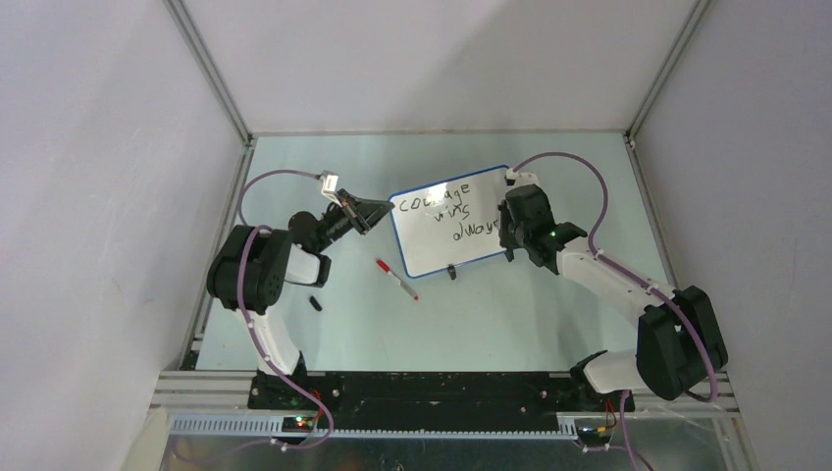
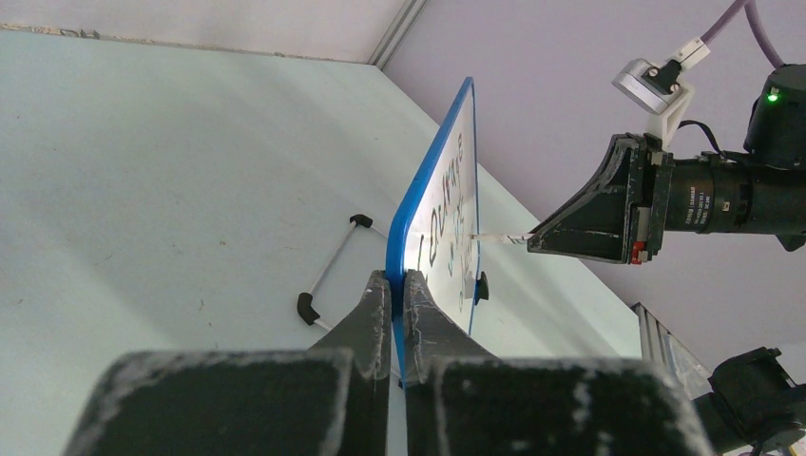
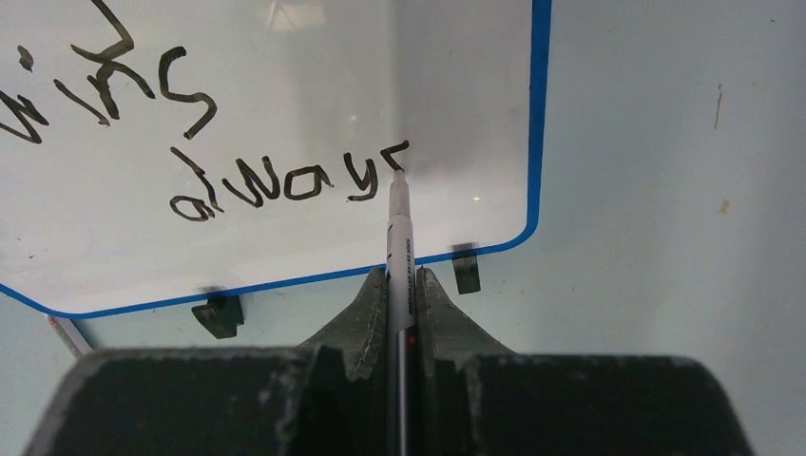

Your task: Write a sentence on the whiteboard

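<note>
The work surface is a flat, pale green-white tabletop (image 1: 549, 314), enclosed by plain grey-white wall panels (image 1: 98, 147) joined by aluminium corner profiles (image 1: 211, 74). One small rectangular whiteboard (image 1: 432, 247), white with a thin blue rim and rounded corners, stands near the middle of the tabletop between the two arms. It carries two small black feet (image 3: 220, 314) on its lower edge. The sentence (image 3: 261, 182) is in black handwritten marker in three staggered lines (the top line is partly hidden in the overhead view). The left gripper (image 2: 397, 285) is clenched on the blue rim at one end of the whiteboard. The right gripper (image 3: 400, 279) is clenched on one slim white marker pen (image 3: 399, 237), whose tip touches the board at the last letter of the bottom line. A second, red-ended marker (image 1: 397, 279) lies loose on the tabletop in front of the board. One small black piece (image 1: 315, 302) lies beside the left arm.
</note>
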Motion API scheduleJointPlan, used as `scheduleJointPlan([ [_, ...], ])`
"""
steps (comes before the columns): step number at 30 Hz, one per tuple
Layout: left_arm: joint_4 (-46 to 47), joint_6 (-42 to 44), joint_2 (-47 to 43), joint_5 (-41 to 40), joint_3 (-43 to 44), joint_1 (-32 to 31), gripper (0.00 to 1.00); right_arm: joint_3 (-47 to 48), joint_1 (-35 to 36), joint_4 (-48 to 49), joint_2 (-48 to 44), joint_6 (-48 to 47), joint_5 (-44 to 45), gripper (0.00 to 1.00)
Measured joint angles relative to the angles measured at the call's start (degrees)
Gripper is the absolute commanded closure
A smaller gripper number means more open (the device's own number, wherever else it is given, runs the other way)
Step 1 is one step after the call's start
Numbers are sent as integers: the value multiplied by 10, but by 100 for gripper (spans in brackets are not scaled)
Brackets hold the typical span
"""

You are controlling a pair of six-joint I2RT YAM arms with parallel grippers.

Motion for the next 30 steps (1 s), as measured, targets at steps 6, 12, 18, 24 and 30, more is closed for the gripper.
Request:
scheduleJointPlan([
  [6, 0, 0, 0, 0, 0, 0, 100, 0, -8, 2, -1, 0, -2, 100],
  [12, 0, 0, 0, 0, 0, 0, 100, 0, -21, 2, -2, 0, -2, 100],
  [18, 0, 0, 0, 0, 0, 0, 100, -2, -21, 2, -2, 2, -2, 100],
  [24, 0, 0, 0, 0, 0, 0, 100, -13, -19, -1, -5, 4, -2, 100],
  [30, 0, 0, 0, 0, 0, 0, 100, -22, -9, -3, -5, 4, -2, 100],
])
